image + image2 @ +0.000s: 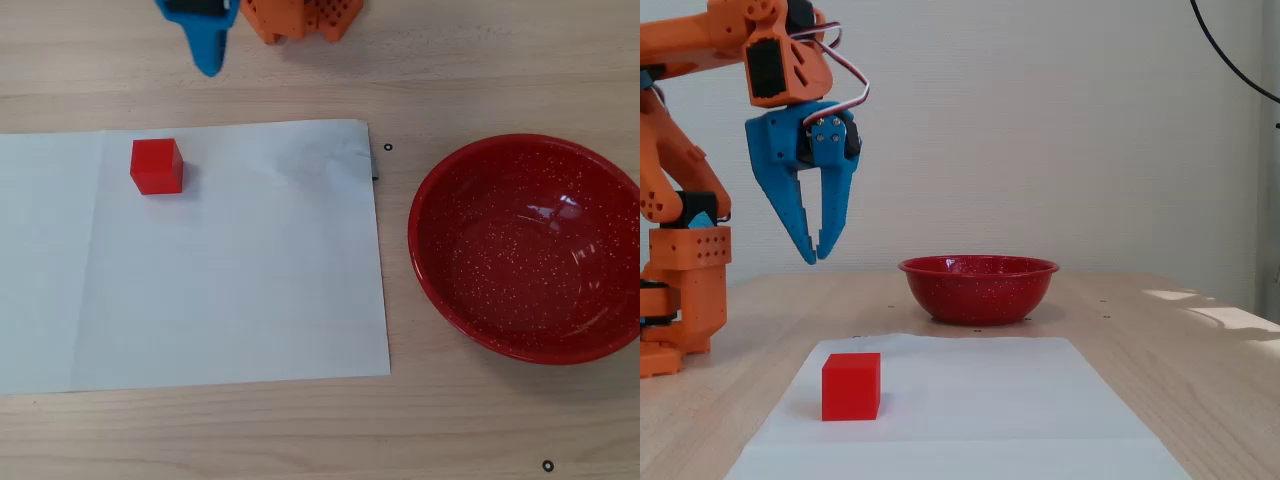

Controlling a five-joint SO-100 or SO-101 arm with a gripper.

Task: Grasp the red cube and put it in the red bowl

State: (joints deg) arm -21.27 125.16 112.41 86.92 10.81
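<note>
Nothing is done yet: the blue gripper (817, 255) is hanging nearly closed and empty, the red cube (851, 386) sitting on paper (230, 280), the red bowl (978, 290) waiting empty.

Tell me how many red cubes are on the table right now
1. The red cube sits on the white sheet of paper, near its upper left in the overhead view, apart from the red bowl and the raised gripper. The bowl is empty; nothing seems hidden.
</note>
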